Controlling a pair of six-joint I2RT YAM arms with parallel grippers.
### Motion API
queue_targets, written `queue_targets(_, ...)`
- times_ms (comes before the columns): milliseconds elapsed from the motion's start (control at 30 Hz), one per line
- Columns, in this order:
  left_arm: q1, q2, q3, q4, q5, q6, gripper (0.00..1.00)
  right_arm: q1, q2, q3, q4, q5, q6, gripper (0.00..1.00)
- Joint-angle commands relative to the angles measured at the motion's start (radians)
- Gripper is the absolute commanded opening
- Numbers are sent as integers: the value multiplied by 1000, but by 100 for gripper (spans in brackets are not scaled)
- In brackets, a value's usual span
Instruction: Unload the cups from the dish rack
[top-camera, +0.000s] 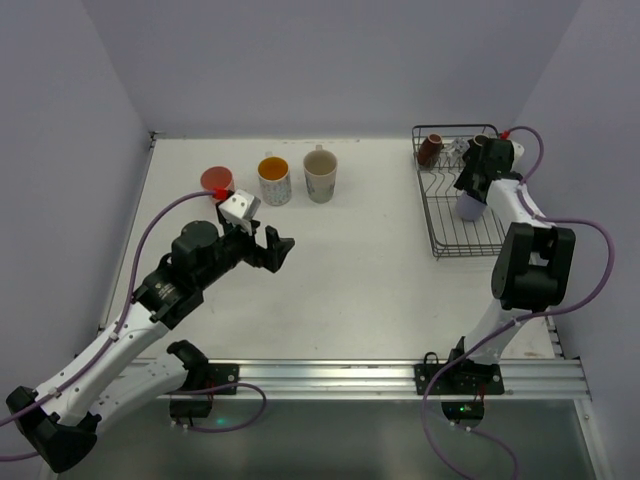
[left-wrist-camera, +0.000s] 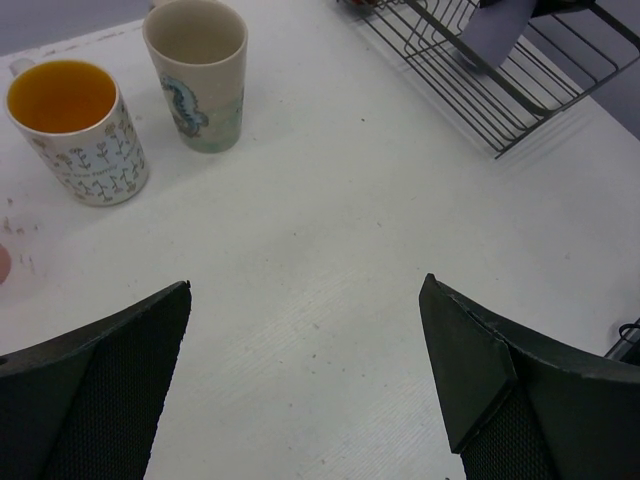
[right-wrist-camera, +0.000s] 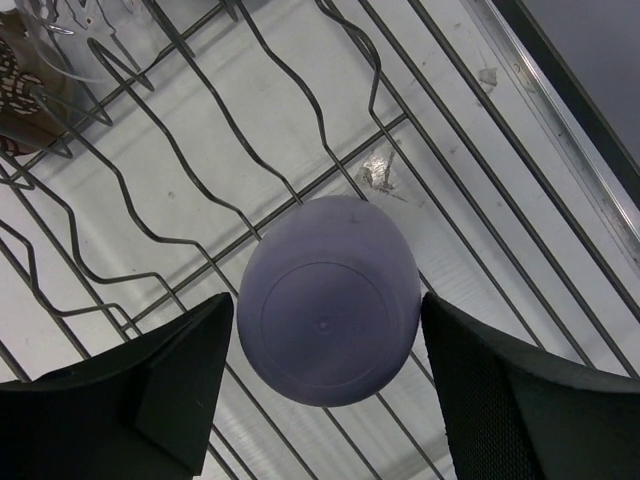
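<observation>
Three cups (top-camera: 274, 180) sit on the bench (top-camera: 350, 280) ahead of your open left claw (left-wrist-camera: 305, 283). Your right claw (right-wrist-camera: 325, 298) straddles a lavender cup (right-wrist-camera: 328, 335), grip unclear. More wait in the dish rack (top-camera: 436, 215).

Robot lab cell: plain lilac walls (top-camera: 320, 60), white table (top-camera: 360, 270), arms (top-camera: 520, 260) bolted to aluminium rail (top-camera: 340, 375).

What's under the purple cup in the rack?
Under the purple cup are the dish rack's black wires, with the white table below them. The cup's base faces the wrist camera, so its mouth and inside are hidden.
</observation>
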Motion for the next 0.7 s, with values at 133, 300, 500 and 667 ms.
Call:
queue_targets(133,6,2,4,38,1,22,100,-4,-39,36,-18,57,-4,51)
queue_targets(300,7,21,12,44,36,9,100,2,-226,-55,50,58,6,34)
queue_targets(500,7,70,75,58,190,-60,100,32,-398,-151,114,12,31,29)
queue_targets(667,7,113,77,171,267,-183,100,87,-588,-245,177,-113,80,28)
